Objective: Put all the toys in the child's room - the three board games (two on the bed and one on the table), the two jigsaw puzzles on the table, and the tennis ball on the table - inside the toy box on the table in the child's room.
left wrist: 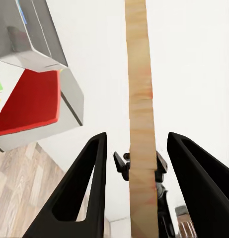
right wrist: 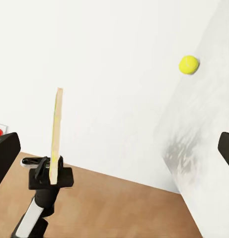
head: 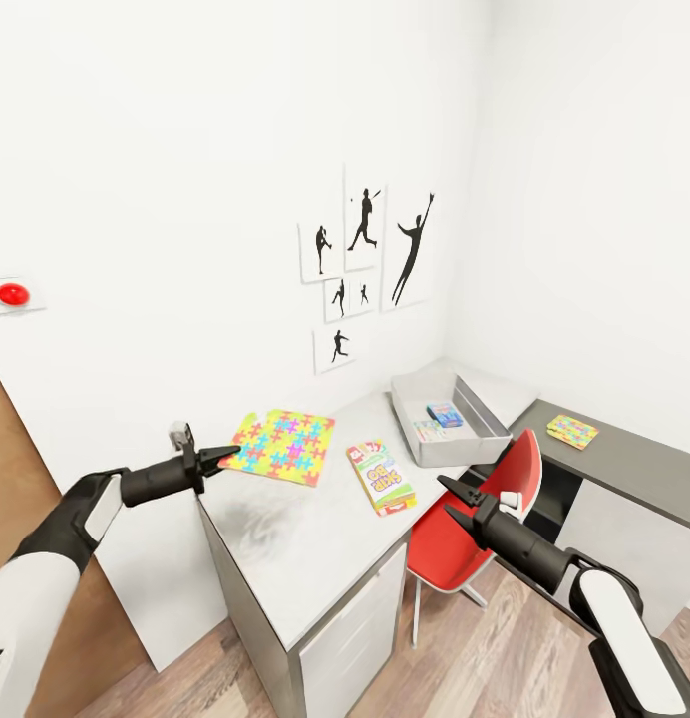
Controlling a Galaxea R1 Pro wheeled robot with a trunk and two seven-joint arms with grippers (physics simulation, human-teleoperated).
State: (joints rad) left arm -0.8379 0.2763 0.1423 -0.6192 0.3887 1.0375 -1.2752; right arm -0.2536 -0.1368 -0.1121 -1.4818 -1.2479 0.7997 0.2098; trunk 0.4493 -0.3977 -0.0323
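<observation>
While the left gripper (head: 228,455) pinches the near corner of a jigsaw puzzle (head: 281,445) over the table (head: 285,538), the right gripper (head: 453,499) hangs open and empty by the red chair (head: 455,534). SKIP-BO box (head: 381,477) lies between that puzzle and the toy box (head: 425,449); tennis ball (right wrist: 189,64) on the tabletop.
</observation>
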